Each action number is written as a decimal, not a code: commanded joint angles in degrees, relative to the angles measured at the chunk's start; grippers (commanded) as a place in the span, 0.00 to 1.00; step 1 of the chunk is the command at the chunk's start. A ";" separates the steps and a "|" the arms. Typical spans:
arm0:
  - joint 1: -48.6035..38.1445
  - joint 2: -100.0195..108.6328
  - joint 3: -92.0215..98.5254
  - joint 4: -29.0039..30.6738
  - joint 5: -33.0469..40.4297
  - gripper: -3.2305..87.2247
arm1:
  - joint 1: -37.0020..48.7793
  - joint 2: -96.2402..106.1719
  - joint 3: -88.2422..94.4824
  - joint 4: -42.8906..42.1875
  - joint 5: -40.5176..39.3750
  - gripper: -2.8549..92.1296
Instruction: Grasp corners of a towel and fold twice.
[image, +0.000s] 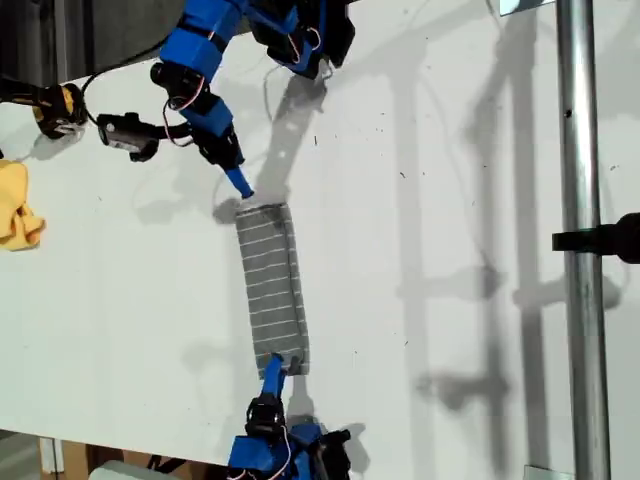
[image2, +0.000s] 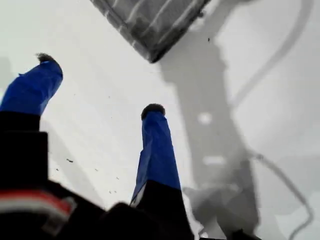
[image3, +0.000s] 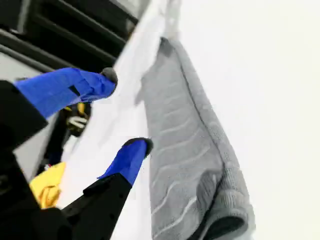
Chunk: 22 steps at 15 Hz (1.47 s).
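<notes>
The towel (image: 270, 285) lies flat on the white desk (image: 450, 250), folded into a long narrow strip, grey with thin white stripes running across it. It stretches between the two arms, one end toward the top of the exterior view, the other toward the bottom.

Up at the top, the first end effector (image: 242, 188) points down at the desk just beside the towel's upper end, near its corner on the exterior view's left. From its own camera, the first end effector (image2: 99, 85) is spread wide and released, nothing between the blue fingers, and the towel (image2: 150, 20) corner sits a little ahead of them on bare desk, apart from both tips.

Down at the bottom, the second end effector (image: 272, 365) sits right at the towel's lower end. Its camera shows the second end effector (image3: 126, 110) released too, jaws apart and empty, with the towel (image3: 185, 145) lying just beside one blue finger, folded edge rolled thick.

A yellow cloth (image: 15, 215) sits crumpled well off at the exterior view's left edge.
</notes>
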 joint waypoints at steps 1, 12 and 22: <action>2.11 11.51 5.45 -0.62 -1.41 0.25 | -0.79 19.86 15.03 -2.11 6.33 0.39; 5.36 11.60 20.92 -12.04 5.89 0.04 | -10.37 63.63 43.77 1.49 21.27 0.35; 5.80 11.60 21.09 -11.34 5.89 0.02 | -10.90 18.11 28.48 -18.90 16.96 0.43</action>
